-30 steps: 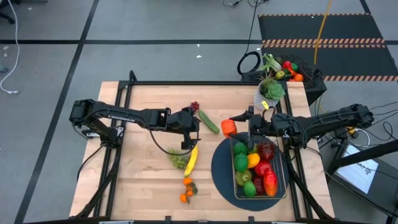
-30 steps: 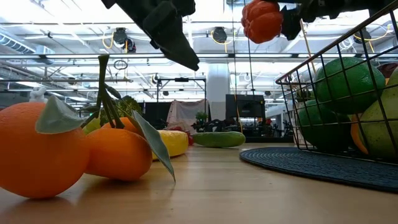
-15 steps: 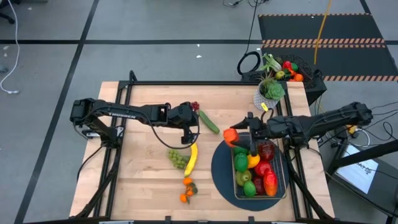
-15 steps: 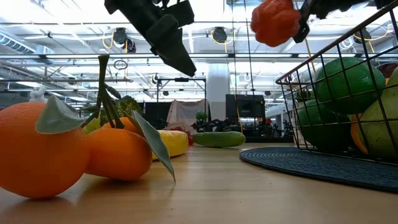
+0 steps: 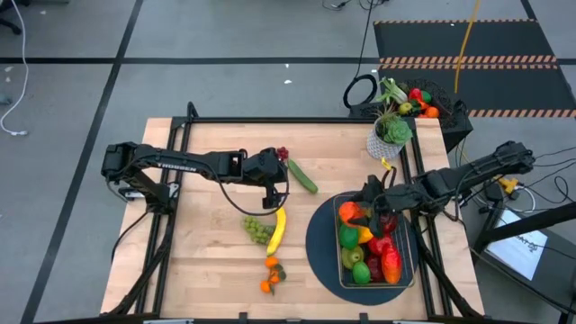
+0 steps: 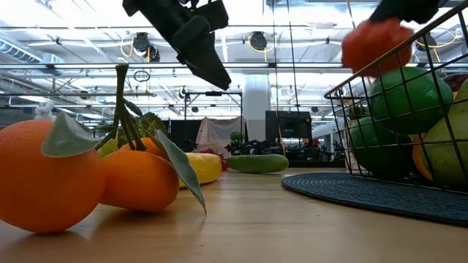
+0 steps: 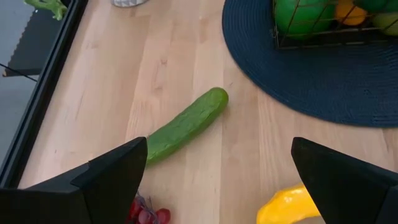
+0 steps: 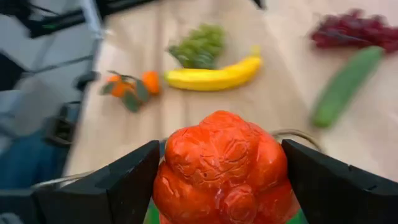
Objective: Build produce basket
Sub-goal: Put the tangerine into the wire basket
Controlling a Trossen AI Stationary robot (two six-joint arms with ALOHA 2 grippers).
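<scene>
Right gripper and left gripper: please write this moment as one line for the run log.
right gripper: shut on orange pepper, above basket | left gripper: open, above cucumber | banana: on table

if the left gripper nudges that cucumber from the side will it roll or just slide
The cucumber looks round and smooth, lying flat on bare wood, so a sideways push would probably roll it. It seems stiff, likely light plastic, so it should not bend. The open left gripper hovers near it.

Overhead camera looks straight down on the whole table (image 5: 216,261). A tabletop-level camera faces across it into the room, oranges (image 6: 51,175) close. Both wrist cameras look down at close range, sharing the cucumber (image 7: 186,124) (image 8: 345,84).
</scene>
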